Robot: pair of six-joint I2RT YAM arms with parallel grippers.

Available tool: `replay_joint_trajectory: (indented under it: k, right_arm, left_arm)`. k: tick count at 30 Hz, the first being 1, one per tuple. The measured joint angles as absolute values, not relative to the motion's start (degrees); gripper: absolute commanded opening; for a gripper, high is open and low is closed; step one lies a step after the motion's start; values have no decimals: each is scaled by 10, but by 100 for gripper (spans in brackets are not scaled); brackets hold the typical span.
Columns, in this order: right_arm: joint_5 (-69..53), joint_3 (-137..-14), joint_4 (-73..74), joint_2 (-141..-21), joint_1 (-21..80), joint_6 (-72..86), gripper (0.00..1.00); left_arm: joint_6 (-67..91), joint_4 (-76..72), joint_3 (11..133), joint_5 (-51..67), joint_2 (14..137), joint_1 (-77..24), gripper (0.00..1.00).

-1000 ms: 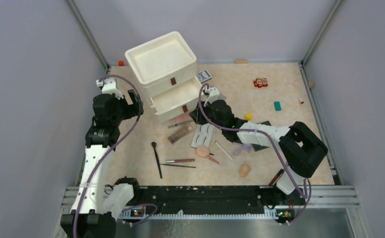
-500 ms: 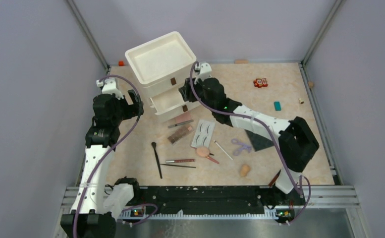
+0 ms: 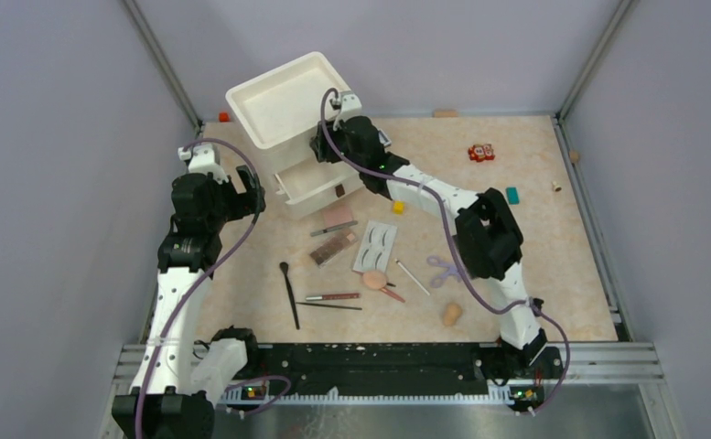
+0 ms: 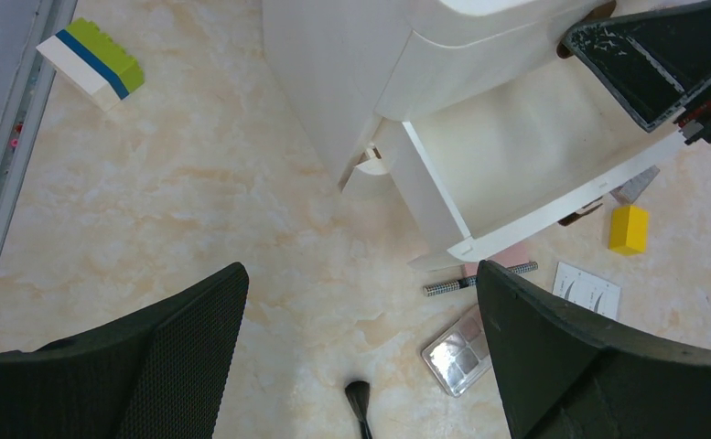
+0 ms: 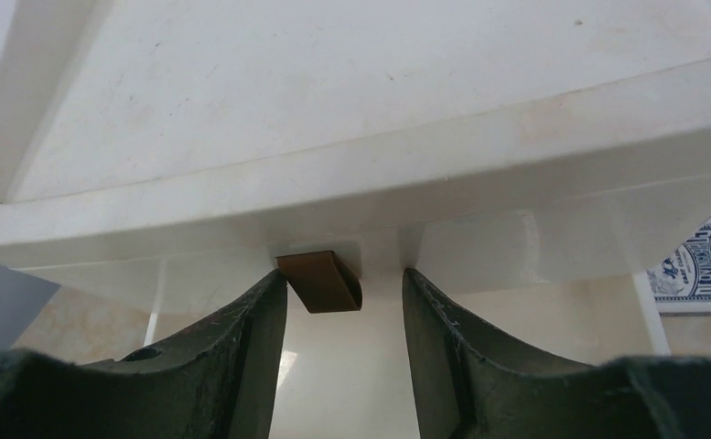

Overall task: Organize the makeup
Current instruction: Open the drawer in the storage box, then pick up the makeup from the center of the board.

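Note:
The makeup lies loose on the table: pink compact (image 3: 338, 218), brown eyeshadow palette (image 3: 333, 247) (image 4: 461, 352), white eyelash card (image 3: 377, 245), black brush (image 3: 289, 293) (image 4: 359, 400), pencils (image 3: 331, 297), peach puff (image 3: 374, 278), sponge (image 3: 451, 314) and purple curler (image 3: 443, 268). My right gripper (image 3: 326, 146) (image 5: 344, 283) is open at the white organizer's (image 3: 283, 96) upper drawer, its jaws either side of the brown tab handle (image 5: 319, 282). Hovering left of the organizer, my left gripper (image 3: 244, 194) (image 4: 360, 274) is wide open and holds nothing. The lower drawer (image 3: 319, 183) (image 4: 516, 165) stands pulled out.
A yellow block (image 3: 398, 207) (image 4: 628, 229) sits right of the open drawer. A teal block (image 3: 512, 195) and red blocks (image 3: 480, 152) lie at the back right. A patterned card box (image 5: 699, 265) is to the right of the organizer. A green, blue and white brick (image 4: 91, 64) lies by the left wall.
My right arm has swung from the lower drawer's front up to the upper drawer's handle, its jaws wider. The organizer's top has shifted slightly left. The left arm stayed still.

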State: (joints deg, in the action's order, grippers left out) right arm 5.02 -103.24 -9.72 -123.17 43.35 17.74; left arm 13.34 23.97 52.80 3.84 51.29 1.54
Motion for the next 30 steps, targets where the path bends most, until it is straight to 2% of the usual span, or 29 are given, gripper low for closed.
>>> replay_joint_trajectory:
  k: [9,16,20,24,30]
  right_arm:
    - [37,-1068,-94,-1257,429,175,49]
    - [53,-926,-114,-1156,429,161,51]
    - [84,-853,-107,-1060,429,151,57]
    - [126,-789,-88,-966,423,150,75]
    - [191,-666,-42,-834,402,164,78]
  left_arm:
    - [133,239,528,39,513,15,99]
    - [133,239,528,41,513,15,99]
    - [133,239,528,43,513,15,99]
    - [133,239,528,42,513,15,99]
    - [134,242,528,42,513,15,99]
